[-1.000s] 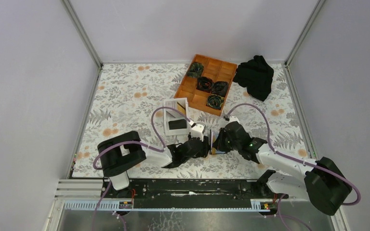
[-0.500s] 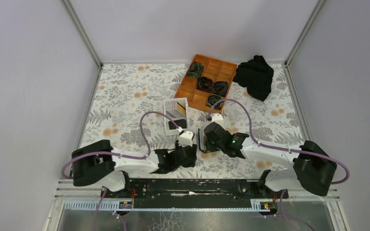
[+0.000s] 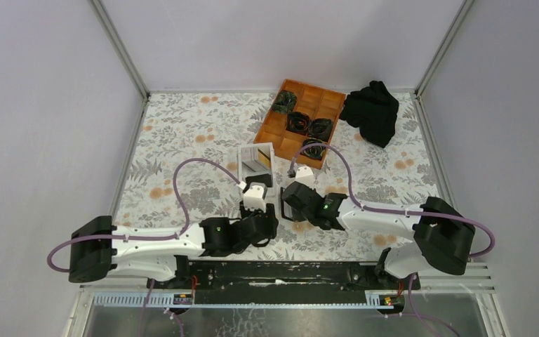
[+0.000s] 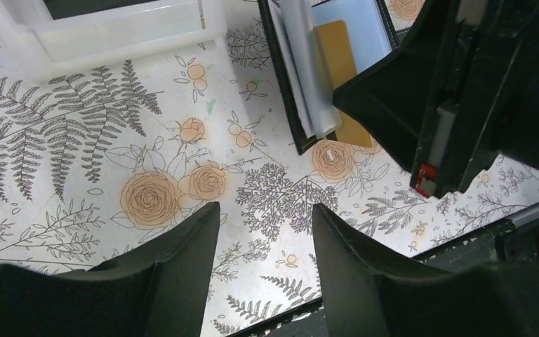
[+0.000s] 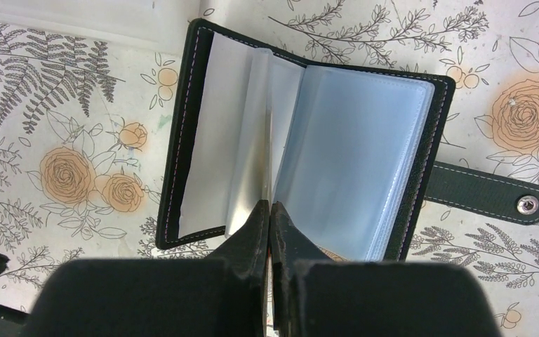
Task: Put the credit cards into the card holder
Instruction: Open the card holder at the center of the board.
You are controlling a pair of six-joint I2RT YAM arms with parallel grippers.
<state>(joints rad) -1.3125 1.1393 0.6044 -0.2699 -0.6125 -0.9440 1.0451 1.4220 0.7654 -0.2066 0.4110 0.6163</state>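
Observation:
The card holder (image 5: 182,140) lies open on the flowered cloth, its clear sleeves fanned out and its strap tab (image 5: 491,196) pointing right. My right gripper (image 5: 270,205) is shut on the edge of one middle sleeve, which stands up between the two halves. In the left wrist view the card holder (image 4: 281,84) shows an orange-tan credit card (image 4: 340,56) sticking out of a sleeve, with the light blue clear sleeves beside it. My left gripper (image 4: 264,207) hangs open over bare cloth just near of the holder, with nothing between its fingers. From above, the left gripper (image 3: 265,223) sits close beside the right gripper (image 3: 288,202).
A white open-topped box (image 3: 256,167) stands right behind the two grippers. An orange wooden compartment tray (image 3: 274,130) with dark rolled items sits at the back. A black cloth (image 3: 372,111) is bunched at the back right.
The right gripper has carried the card holder leftward and toward the white box. The left gripper has drawn back, swung left and opened a little wider.

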